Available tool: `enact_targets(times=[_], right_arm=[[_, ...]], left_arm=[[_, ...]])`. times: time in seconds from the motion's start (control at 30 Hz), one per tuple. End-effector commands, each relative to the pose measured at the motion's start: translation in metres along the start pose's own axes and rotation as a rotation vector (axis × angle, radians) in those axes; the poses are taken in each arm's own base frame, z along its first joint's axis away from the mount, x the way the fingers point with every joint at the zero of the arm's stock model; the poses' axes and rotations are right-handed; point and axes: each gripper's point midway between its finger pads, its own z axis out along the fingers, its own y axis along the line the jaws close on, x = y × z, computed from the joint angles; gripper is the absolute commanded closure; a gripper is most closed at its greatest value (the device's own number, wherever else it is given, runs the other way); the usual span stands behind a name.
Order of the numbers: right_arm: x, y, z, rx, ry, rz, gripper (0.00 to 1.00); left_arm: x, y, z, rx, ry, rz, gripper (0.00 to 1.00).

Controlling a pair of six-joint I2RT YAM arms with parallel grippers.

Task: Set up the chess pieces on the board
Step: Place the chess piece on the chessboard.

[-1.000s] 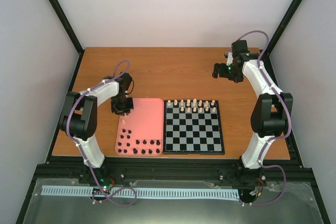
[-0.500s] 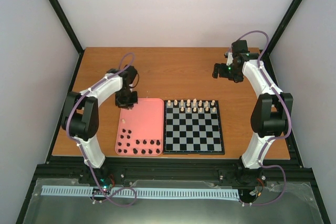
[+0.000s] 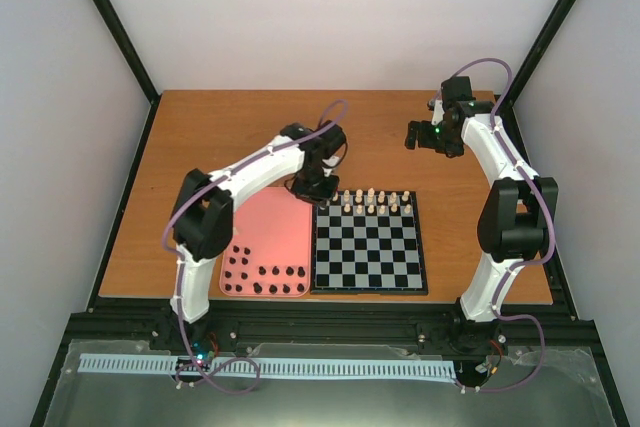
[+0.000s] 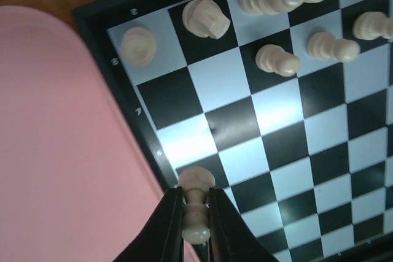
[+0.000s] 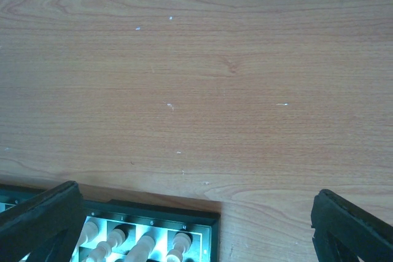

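While the top view shows only that the left gripper (image 3: pixel 315 190) hangs over the far left corner of the board (image 3: pixel 368 292), its wrist camera shows what it holds. The two black fingers (image 4: pixel 174 219) are clenched on the waist of a cream pawn (image 4: pixel 196 179). The pawn's base stands just clear of the fingertips, above the board's left edge where it meets the pink tray (image 4: pixel 61 121). The pawn's base touches no square.

That close view also shows the other cream pieces (image 4: pixel 277 59) as smooth, turned figures with a matt finish. Among them are a notched knight (image 4: pixel 206 18) and, in the corner square beside it, a piece seen from above as a flat round top (image 4: pixel 138 44). The squares are glossy and throw back a white glare, and the thin black rim carries small pale letters and numbers.

From above, the cream pieces fill most of the board's two far rows (image 3: pixel 370 202). The black pieces (image 3: pixel 265 277) lie as dark dots along the tray's near and left sides (image 3: pixel 275 232). The tray is plain with rounded corners and lies edge to edge with the board.

Over the far right of the wooden table (image 3: pixel 230 127), the right gripper (image 3: pixel 425 137) is well apart from everything else. Its own camera shows its jaws spread wide with nothing between them, grained brown wood (image 5: pixel 215 59) below, and a corner of the board at the bottom of the view (image 5: pixel 212 222).
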Motion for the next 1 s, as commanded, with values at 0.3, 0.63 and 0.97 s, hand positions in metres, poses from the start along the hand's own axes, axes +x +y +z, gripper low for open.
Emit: enact_targets(times=[0.3, 0.63, 0.97], right_arm=[[0.0, -0.005, 0.001, 0.015, -0.001, -0.009, 0.0], [-0.001, -0.005, 0.003, 0.013, 0.0, -0.009, 0.0], [0.0, -0.005, 0.006, 0.013, 0.007, -0.009, 0.0]], left_arm=[[-0.027, -0.021, 0.038, -0.034, 0.061, 0.103, 0.99], [-0.029, -0.024, 0.051, -0.034, 0.086, 0.117, 0.98], [-0.028, -0.026, 0.061, -0.026, 0.107, 0.123, 0.98]])
